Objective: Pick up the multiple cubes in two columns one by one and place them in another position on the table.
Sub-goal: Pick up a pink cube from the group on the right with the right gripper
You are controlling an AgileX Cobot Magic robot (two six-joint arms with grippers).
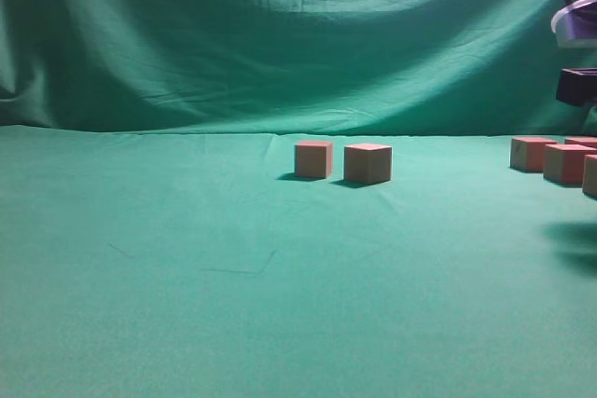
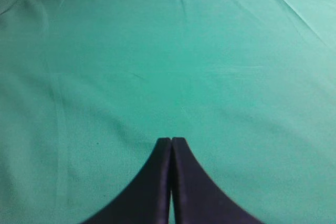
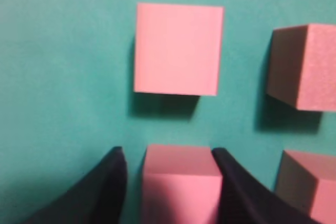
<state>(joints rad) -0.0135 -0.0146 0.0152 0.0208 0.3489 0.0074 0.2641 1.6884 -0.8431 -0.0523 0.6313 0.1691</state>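
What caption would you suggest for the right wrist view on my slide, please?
Right gripper straddling one pink cube on the green table, with more cubes ahead and beside it.

The left gripper (image 2: 171, 141) hangs over the bare green worktop (image 2: 168, 66), its dark jaws pressed together.

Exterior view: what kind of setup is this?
Likely a staged lab test bench, not a home or a workshop: one teal-green cloth covers the table, a draped backdrop hangs behind, and the only props are identical cubes.
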